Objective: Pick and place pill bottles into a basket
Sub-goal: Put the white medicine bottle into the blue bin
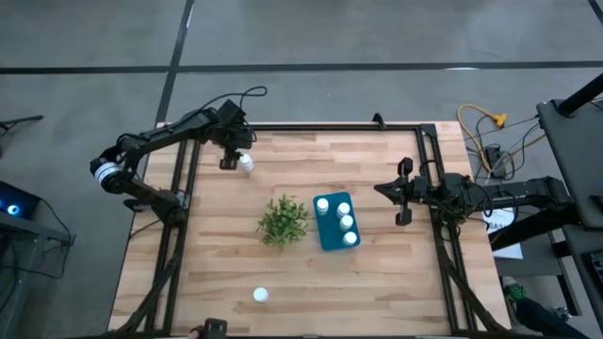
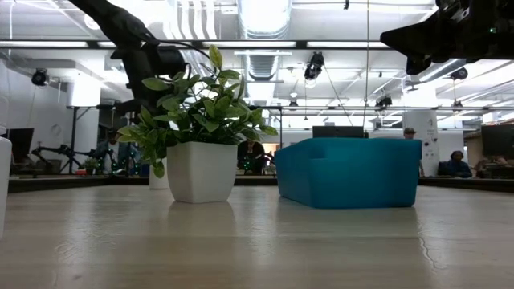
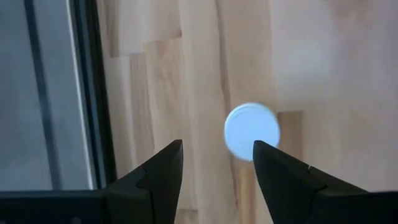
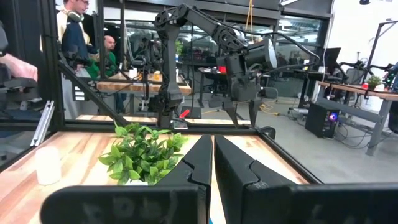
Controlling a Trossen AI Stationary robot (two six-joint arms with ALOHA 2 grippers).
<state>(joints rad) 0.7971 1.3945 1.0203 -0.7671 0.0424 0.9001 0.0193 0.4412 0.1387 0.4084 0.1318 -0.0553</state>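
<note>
White-capped and upright, one pill bottle (image 1: 246, 163) stands near the far left corner of the tabletop (image 1: 377, 273), and the left gripper (image 1: 229, 158) hangs right over it. Its two dark fingers (image 3: 158, 171) stand apart with open wood showing between them; in the left wrist view the bottle's round cap (image 3: 251, 131) sits just off the gap, beside one finger, and nothing is held or pinched. I cannot tell whether that finger touches the bottle.

The right gripper (image 1: 403, 193) waits above the right edge of the tabletop, just beyond the basket (image 1: 335, 221), its fingers pressed together and empty.

The teal basket lies a little right of the table's middle and already holds four pill bottles (image 1: 345, 222). Just beside its left wall stands a bushy green plant (image 1: 284, 220) in a white pot (image 2: 201, 172), which sits between the far-left bottle and the basket. Another pill bottle (image 1: 261, 296) stands alone near the front edge, well apart from everything else. In the low view a white shape (image 2: 4, 183) shows at the picture's left edge, too cut off to identify. People sit at desks in the room beyond the table.
</note>
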